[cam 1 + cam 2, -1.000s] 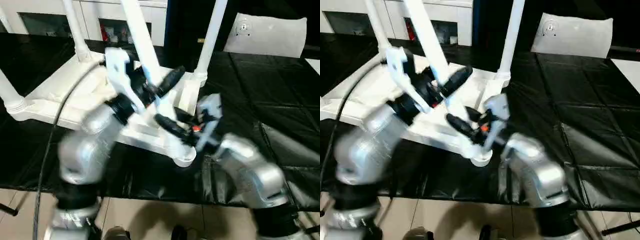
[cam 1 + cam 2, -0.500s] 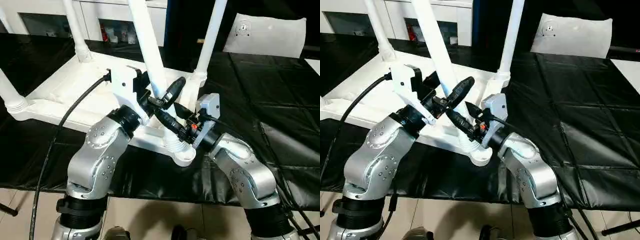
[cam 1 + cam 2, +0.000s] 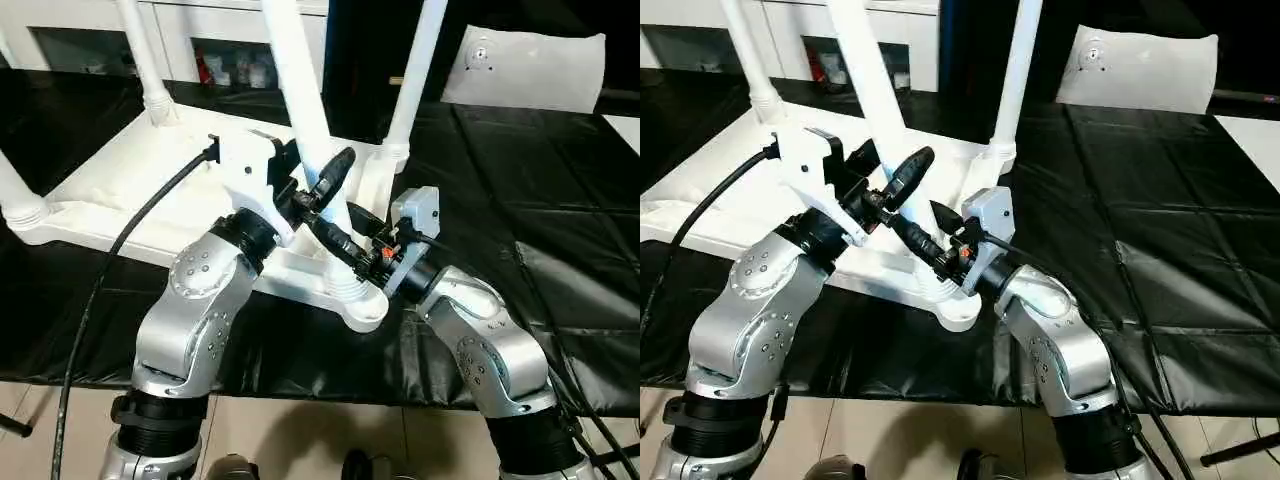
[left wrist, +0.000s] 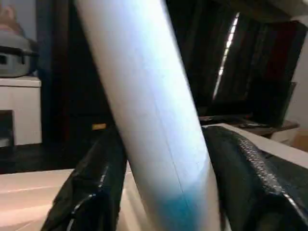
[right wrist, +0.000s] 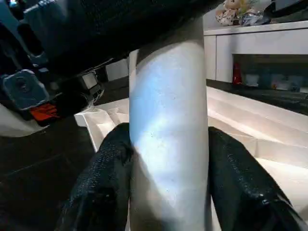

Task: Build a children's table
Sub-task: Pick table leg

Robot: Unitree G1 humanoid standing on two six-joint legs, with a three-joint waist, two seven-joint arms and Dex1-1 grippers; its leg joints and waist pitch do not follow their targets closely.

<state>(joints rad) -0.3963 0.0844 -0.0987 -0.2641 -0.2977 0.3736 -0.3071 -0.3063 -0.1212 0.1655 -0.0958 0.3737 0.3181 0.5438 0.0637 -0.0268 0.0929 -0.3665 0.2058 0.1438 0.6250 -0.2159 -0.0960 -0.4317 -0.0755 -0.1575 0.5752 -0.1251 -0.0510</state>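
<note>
Left eye view showed the upturned table top (image 3: pixel 130 190) lying on the black mat (image 3: pixel 560 220), the fourth leg (image 3: pixel 300 90) standing in its near corner socket (image 3: pixel 355 300). My right gripper (image 3: pixel 340 243) clasped the leg low; my left gripper (image 3: pixel 322 190) pinched it higher. I judged seating came next: push straight down.

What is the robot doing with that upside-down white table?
The robot is building a white plastic children's table, which lies upside down on a black mat. Three long white round legs already stand up in their corner sockets. Both arms work on the fourth tapered white leg at the near corner socket. The right gripper clamps it low down, and the left gripper has its jaws around it higher up.
</note>
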